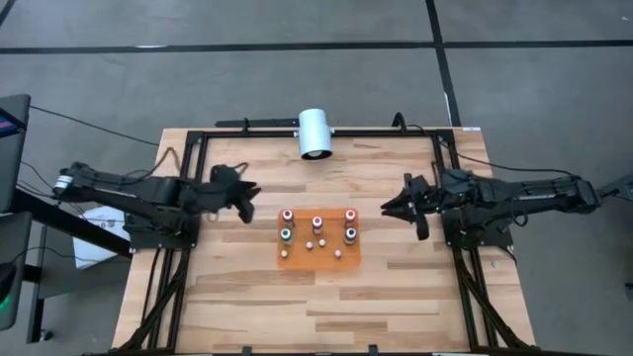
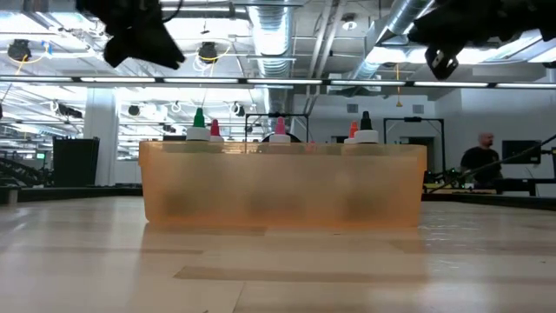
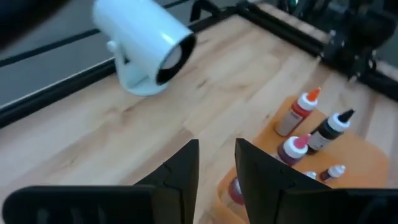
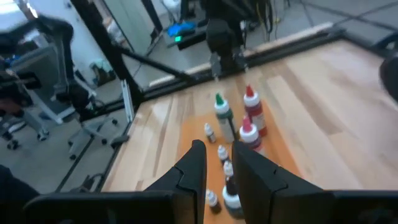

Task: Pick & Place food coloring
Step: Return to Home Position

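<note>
The food coloring bottles (image 1: 317,223) are all stood upright inside the orange tray (image 1: 316,260), which is set near the middle of the wooden table (image 1: 396,297). Nine are counted from above. Five are larger, with two red tops, one orange, one green and one dark. Four are tiny, with pale tops, and are placed among and beside the larger ones.

In the low view only five tips are seen over the translucent tray wall (image 2: 278,187): green, red, pink, orange and black. The tiny bottles are hidden behind that wall. The bottle bodies, not given from above, are shown in the left wrist view, with a reddish one under the orange tip (image 3: 298,113) and a black one (image 3: 328,129) beside it.

One white cylinder (image 1: 316,133) is held tilted on a stand at the table's far edge, well apart from the tray. Its dark open end is shown best in the left wrist view.

The left gripper (image 1: 251,203) is held above the table to the tray's left, and the right gripper (image 1: 389,208) to its right. Neither is touching the tray. In each wrist view the fingers (image 3: 180,171) (image 4: 258,174) are seen parted by a narrow gap, with nothing grasped between them.

One person (image 2: 480,161) is seen in the room beyond the table, only in the low view.
</note>
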